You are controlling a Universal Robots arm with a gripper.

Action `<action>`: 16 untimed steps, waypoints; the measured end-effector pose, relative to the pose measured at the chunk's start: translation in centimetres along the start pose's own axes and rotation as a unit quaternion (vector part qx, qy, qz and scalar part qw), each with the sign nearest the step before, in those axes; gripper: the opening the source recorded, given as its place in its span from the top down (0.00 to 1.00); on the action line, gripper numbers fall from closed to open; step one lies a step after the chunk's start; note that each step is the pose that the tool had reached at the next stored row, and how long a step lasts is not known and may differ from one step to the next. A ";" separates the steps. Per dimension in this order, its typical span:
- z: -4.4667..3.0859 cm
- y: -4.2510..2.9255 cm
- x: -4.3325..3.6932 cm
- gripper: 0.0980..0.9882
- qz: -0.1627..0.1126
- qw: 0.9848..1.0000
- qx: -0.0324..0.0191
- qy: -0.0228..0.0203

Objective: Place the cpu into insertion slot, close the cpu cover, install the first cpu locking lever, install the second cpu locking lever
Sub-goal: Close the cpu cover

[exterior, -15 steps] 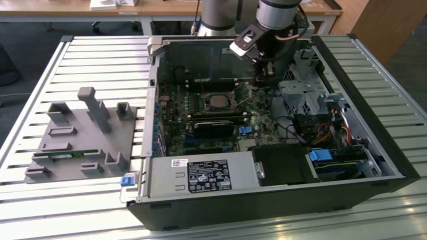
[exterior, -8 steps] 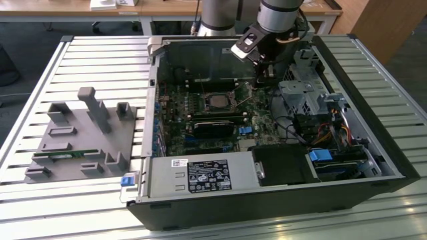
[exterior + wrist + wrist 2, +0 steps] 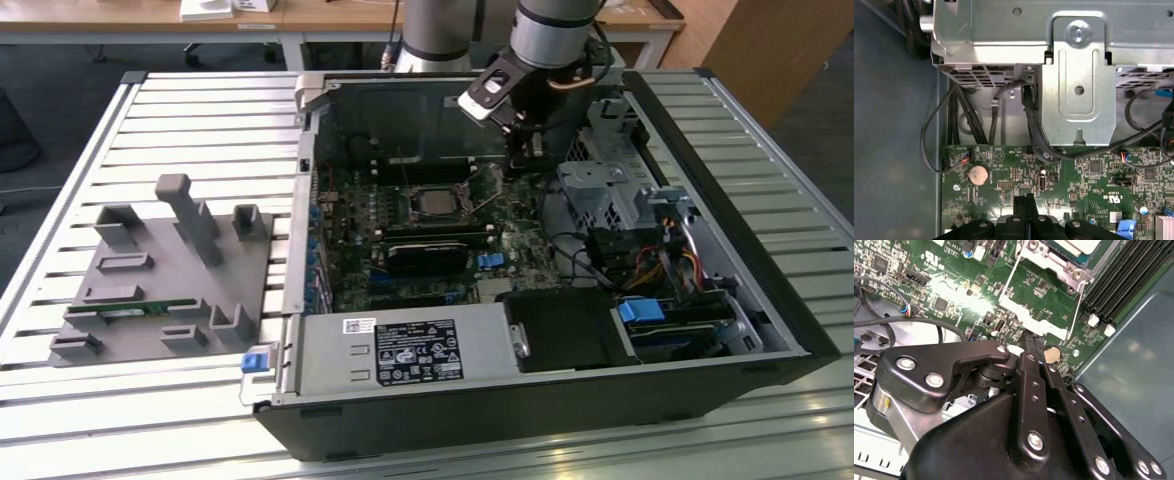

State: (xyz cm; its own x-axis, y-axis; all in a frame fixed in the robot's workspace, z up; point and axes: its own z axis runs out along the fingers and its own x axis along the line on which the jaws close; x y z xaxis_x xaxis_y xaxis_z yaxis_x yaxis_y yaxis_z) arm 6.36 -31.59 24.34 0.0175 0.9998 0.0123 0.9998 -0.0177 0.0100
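Note:
The cpu (image 3: 434,200) lies flat in the middle of the green motherboard (image 3: 534,255), with its silver top facing up. It covers the insertion slot beneath it. In the second wrist view the silvery cpu cover (image 3: 1046,257) stands open, tipped away from the cpu (image 3: 1081,244), and thin wire locking levers (image 3: 1076,310) run beside it. My gripper (image 3: 527,165) hangs inside the case, to the exterior view's right of the cpu. Its black fingers (image 3: 1030,347) are shut with nothing between them, a little above the board near a coin battery (image 3: 1053,355). The first wrist view shows the gripper (image 3: 1024,201) over the board edge.
The open computer case (image 3: 534,400) lies on a slatted table. A metal drive cage (image 3: 1079,75) and black cables (image 3: 1031,125) stand close beside the gripper. Memory slots (image 3: 1114,285) lie beside the socket. A grey fixture tray (image 3: 160,270) is at the exterior view's left.

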 end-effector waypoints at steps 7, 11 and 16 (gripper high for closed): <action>0.01 -0.24 0.00 0.99 0.000 1.000 0.000 0.000; 0.01 -0.37 -0.01 0.99 0.000 1.000 0.000 0.000; 0.01 -0.54 -0.01 0.99 0.000 1.000 0.000 0.000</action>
State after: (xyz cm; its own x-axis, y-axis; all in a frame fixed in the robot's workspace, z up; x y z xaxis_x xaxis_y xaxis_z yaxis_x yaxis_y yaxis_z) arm 5.82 -31.59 24.32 0.0176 0.9998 0.0123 0.9998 -0.0177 0.0100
